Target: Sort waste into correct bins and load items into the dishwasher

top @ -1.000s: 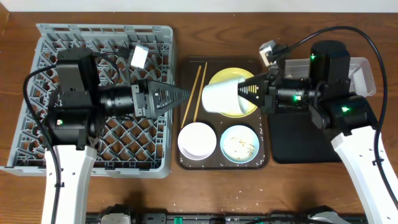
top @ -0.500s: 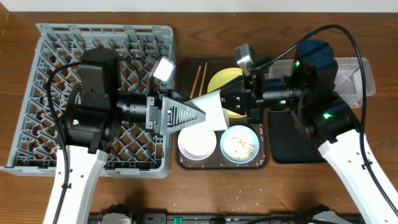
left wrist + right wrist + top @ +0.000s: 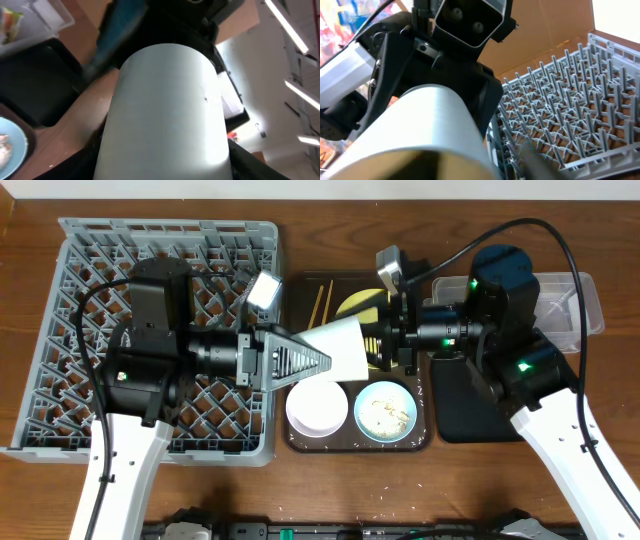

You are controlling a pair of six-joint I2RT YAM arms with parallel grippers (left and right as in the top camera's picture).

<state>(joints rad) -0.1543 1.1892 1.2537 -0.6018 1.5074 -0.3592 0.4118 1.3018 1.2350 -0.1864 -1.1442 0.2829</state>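
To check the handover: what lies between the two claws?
A white cup on its side, between left claw and right claw, in the overhead view.

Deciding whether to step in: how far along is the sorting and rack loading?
Done: nothing visibly loaded in the grey plastic dish rack. In hand: a white cylindrical cup hangs between the left gripper, closed on it, and the right gripper. To do: the round yellow plate, thin wooden chopsticks, white bowl and rice-flecked light blue bowl sit on the dark brown serving tray.
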